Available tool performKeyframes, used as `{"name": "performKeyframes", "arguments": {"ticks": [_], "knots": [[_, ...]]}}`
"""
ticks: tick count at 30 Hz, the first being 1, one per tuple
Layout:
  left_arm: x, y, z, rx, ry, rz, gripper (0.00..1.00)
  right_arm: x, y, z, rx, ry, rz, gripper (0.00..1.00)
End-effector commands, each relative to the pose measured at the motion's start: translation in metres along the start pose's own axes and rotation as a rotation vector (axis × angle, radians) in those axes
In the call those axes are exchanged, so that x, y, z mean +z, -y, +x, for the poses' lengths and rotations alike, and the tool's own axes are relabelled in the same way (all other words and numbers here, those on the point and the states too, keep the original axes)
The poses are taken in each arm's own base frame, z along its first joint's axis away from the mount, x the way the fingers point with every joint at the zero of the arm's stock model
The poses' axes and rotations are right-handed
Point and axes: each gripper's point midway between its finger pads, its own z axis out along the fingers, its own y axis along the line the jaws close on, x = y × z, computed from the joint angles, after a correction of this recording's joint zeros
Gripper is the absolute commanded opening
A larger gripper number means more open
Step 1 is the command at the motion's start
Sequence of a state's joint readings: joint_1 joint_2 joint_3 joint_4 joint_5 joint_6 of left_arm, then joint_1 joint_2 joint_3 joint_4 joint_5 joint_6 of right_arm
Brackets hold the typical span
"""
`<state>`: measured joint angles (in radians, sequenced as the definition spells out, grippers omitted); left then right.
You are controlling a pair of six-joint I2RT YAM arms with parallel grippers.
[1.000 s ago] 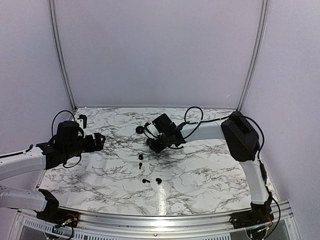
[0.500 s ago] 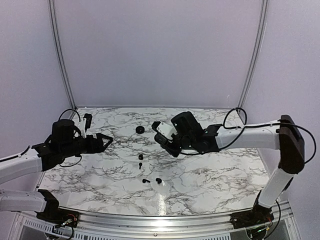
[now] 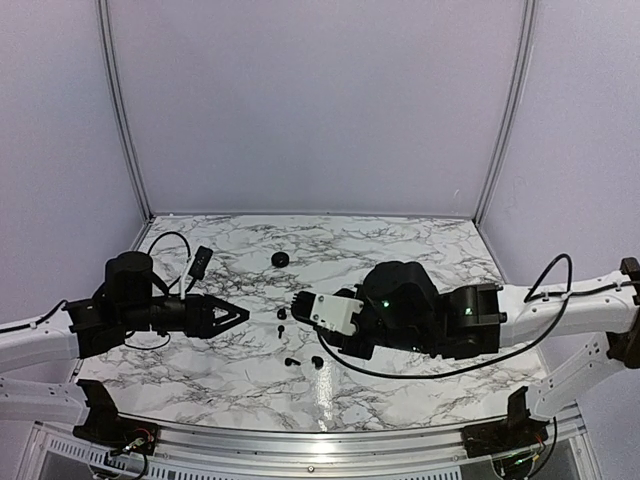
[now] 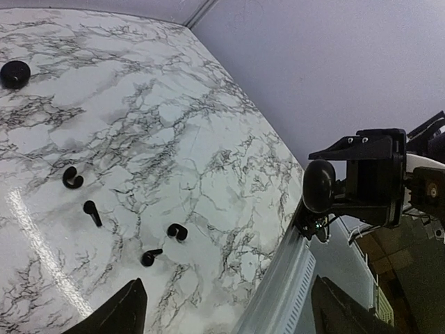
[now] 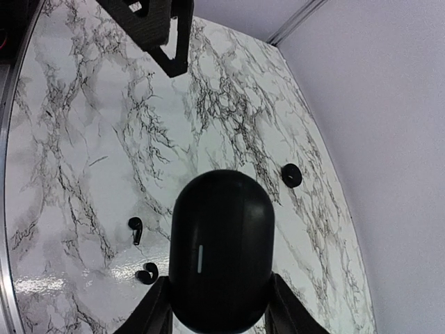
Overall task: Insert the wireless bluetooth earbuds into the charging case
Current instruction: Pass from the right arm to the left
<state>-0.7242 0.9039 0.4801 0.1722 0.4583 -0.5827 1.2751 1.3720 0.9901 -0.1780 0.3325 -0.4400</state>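
Nothing's in yet, the earbuds (image 4: 92, 212) are all lying loose on the table (image 3: 400, 250). The right hand (image 5: 221, 309) is clamped on the charging case (image 5: 221, 243), and the left hand (image 3: 238, 315) is open and empty.

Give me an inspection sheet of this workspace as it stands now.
Surface: white marble-patterned tabletop, glare near the front edge.
Job's things: four tiny black earbuds loose mid-table; black oval charging case held in the right claw, looks closed.
Clutter: black round disc towards the back.
Claws: left claw open, empty; right claw shut on the case.
Cables: black cables looped along both arms.
Surroundings: pale lilac walls, aluminium frame posts; nothing else seen.
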Motion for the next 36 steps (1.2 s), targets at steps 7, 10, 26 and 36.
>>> {"name": "performKeyframes", "arguments": {"ticks": [7,10,26,36], "knots": [[0.021,0.079,0.011,0.161,-0.072,0.234,0.8,-0.022,-0.005,-0.022,-0.106,0.019,0.046,0.31],[0.023,0.094,0.006,0.2,-0.028,0.28,0.75,-0.022,-0.01,-0.028,-0.117,0.032,0.043,0.31],[0.044,0.111,0.014,0.205,0.003,0.337,0.56,-0.02,-0.024,-0.047,-0.126,0.089,0.027,0.29],[0.044,0.119,0.013,0.201,0.041,0.378,0.47,-0.025,-0.023,-0.06,-0.13,0.13,0.049,0.28]]}}
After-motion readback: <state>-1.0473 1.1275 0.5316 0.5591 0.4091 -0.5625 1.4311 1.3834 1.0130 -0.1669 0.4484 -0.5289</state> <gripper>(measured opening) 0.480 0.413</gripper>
